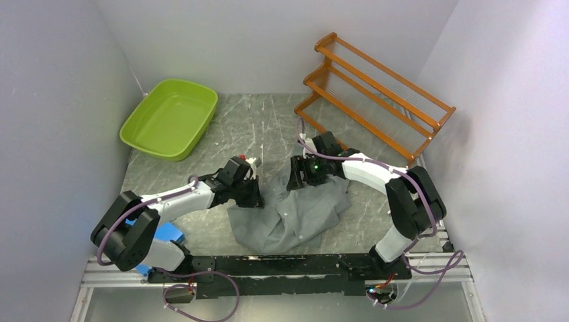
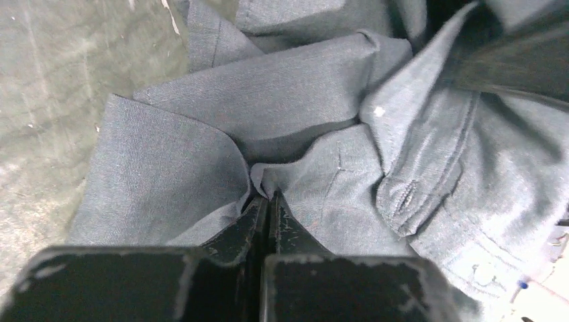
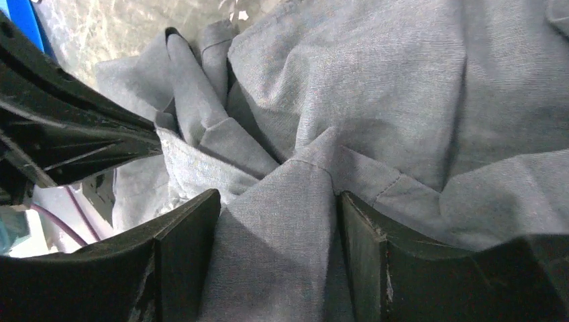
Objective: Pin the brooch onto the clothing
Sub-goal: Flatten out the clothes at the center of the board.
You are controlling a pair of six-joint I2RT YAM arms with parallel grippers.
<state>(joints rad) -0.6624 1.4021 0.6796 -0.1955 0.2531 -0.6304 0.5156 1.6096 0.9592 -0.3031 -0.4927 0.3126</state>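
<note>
The shirt lies crumpled on the tabletop. The left hand is pinched shut on a fold, while the right hand stands open astride a ridge, seemingly not yet clamped. Close it fully, then draw both apart evenly to flatten a patch for pinning.

Beyond shirt: green tray, wooden rack.
</note>
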